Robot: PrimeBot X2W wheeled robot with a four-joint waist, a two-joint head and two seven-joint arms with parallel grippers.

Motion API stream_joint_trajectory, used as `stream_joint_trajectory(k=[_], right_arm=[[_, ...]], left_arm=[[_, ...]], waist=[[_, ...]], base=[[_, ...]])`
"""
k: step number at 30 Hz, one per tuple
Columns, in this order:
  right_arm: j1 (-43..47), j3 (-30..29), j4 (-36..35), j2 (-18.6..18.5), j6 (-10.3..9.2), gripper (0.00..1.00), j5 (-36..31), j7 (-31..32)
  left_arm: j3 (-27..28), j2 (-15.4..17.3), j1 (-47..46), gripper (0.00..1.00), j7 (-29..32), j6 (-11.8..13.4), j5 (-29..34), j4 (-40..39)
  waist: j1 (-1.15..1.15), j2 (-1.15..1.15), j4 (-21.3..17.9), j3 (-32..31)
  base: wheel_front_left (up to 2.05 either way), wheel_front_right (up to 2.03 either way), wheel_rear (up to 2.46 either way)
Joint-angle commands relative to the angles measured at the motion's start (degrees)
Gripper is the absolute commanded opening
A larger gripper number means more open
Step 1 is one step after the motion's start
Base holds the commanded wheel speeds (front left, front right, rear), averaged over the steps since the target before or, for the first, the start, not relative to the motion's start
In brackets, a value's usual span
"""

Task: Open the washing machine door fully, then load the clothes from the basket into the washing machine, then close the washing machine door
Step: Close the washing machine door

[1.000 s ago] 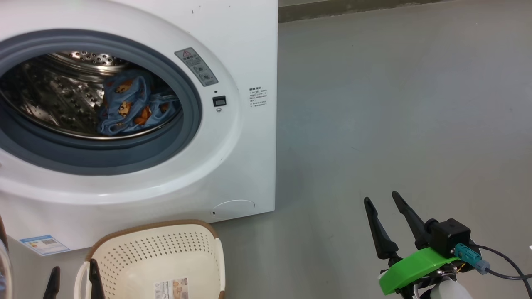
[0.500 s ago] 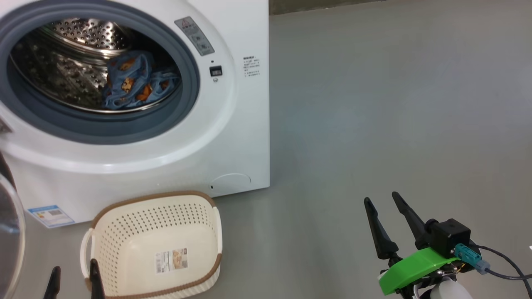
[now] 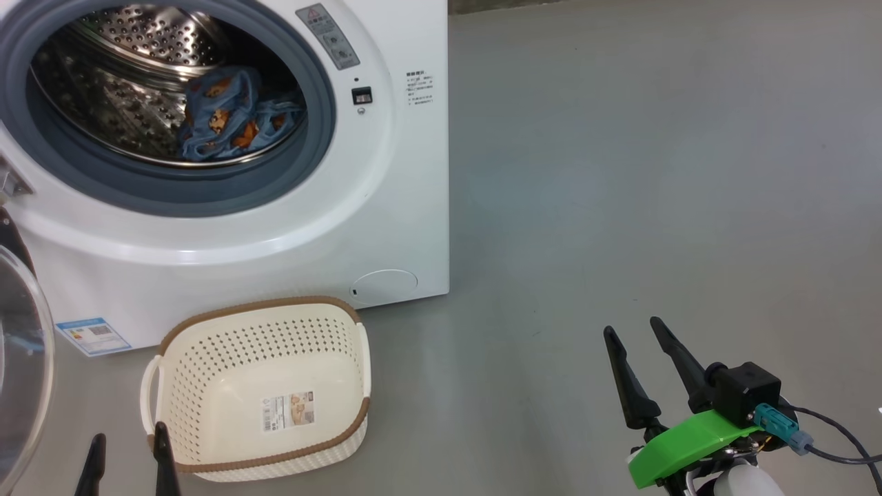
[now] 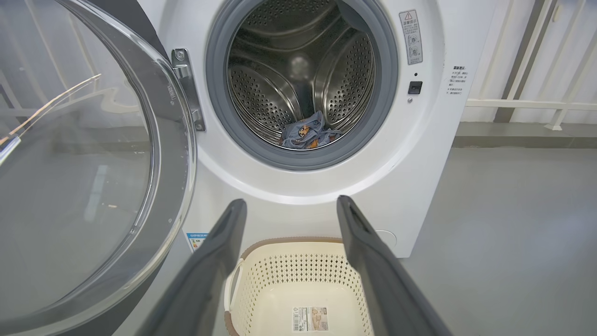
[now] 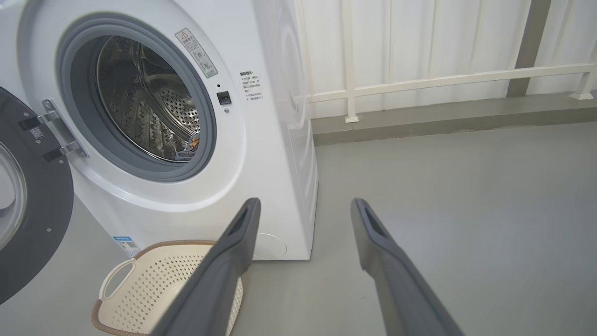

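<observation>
Washing machine door (image 4: 93,177) stands swung out, seemingly fully, just left of the open, empty left hand (image 4: 290,201), the nearer one.

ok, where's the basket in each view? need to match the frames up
Head view: the basket is at lower left, on the floor in front of the washing machine.
Left wrist view: basket at bottom centre.
Right wrist view: basket in the bottom-left corner.
Shared landmark: the round flap low on the machine's front, up and right of the basket.
</observation>
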Motion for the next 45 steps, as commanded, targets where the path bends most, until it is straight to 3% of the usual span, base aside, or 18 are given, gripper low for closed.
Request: stream_joint_trajectory(k=[1, 13, 45], right_arm=[[-0.3, 1.1, -1.6, 0.3, 0.09, 1.0, -0.6, -0.3], [0.0, 1.0, -1.5, 0.3, 0.09, 1.0, -0.9, -0.3], [0.1, 2.0, -1.9, 0.3, 0.09, 1.0, -3.1, -0.3]], left_arm=[[1.7, 0.3, -2.1, 1.0, -0.3, -0.1, 0.4, -1.7], [1.6, 0.3, -1.6, 1.0, -0.3, 0.5, 0.1, -1.8], [1.2, 0.3, -1.6, 1.0, -0.3, 3.8, -3.3, 0.6]], waist=[[0.0, 0.0, 0.1, -0.1], [0.0, 0.0, 4.0, -0.5], [0.0, 0.0, 24.4, 0.5]], base=[[0.0, 0.0, 0.0], [0.0, 0.0, 0.0], [0.0, 0.0, 0.0]])
